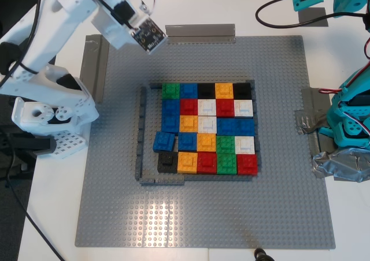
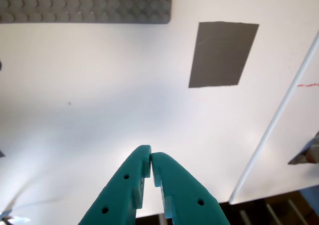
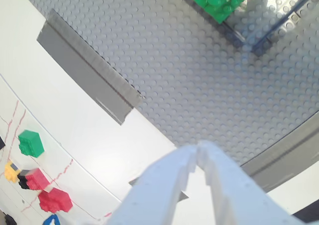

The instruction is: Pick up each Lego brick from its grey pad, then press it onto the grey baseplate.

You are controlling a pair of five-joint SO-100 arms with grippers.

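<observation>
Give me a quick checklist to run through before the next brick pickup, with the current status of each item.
1. My first pincer free: ok, shut on nothing, over bare white tabletop.
2. My second pincer free: ok, shut, nothing between its tips.
3. Brick waiting on the grey pad: not ok, the pad is bare.
4. Spare bricks nearby: ok, a loose green brick and red bricks lie on the tabletop.
5. Bricks on the grey baseplate seated: not ok, one blue brick sits skewed.
6. Open spot inside the dark grey frame: ok, the column along the exterior view's left stands bare.
</observation>
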